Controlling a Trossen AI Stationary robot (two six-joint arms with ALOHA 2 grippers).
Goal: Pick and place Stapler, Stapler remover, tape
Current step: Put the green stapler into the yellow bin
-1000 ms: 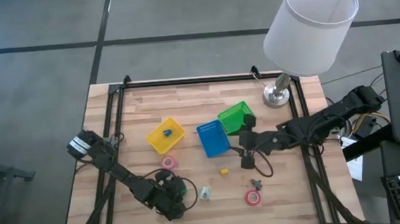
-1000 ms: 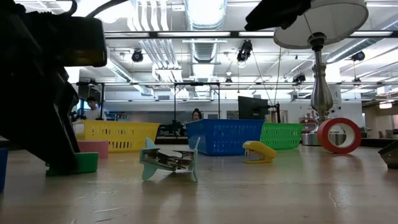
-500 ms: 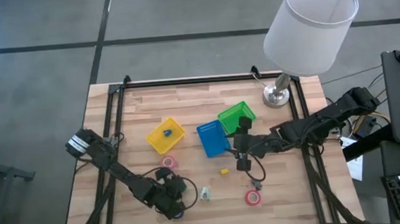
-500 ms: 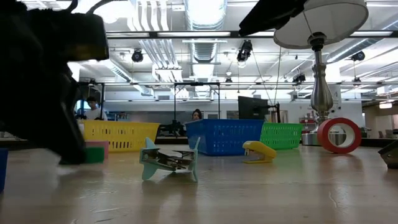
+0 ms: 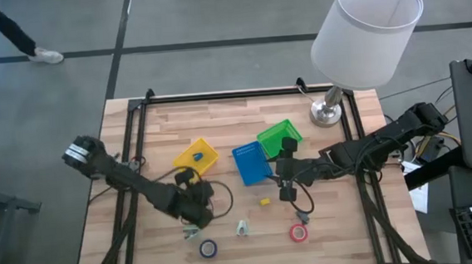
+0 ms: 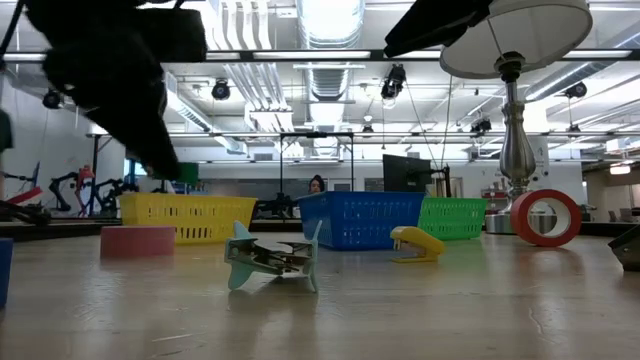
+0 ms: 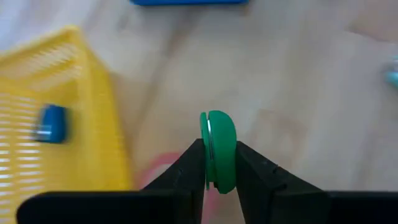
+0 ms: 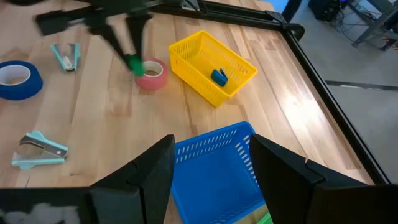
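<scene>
Our left gripper [image 7: 214, 177] pinches a green stapler above the pink tape roll [image 8: 151, 74] beside the yellow bin [image 5: 196, 156]; our right gripper [image 8: 208, 165] gapes wide over the blue bin [image 8: 217, 168].

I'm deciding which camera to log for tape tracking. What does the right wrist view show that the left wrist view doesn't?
Only the right wrist view shows the blue tape roll, two teal staple removers and the left pincer seen from outside. Only the left wrist view shows, close up, the green stapler clamped between its fingers. Both show the yellow bin holding a small blue item, the blue bin and the pink tape roll.
</scene>
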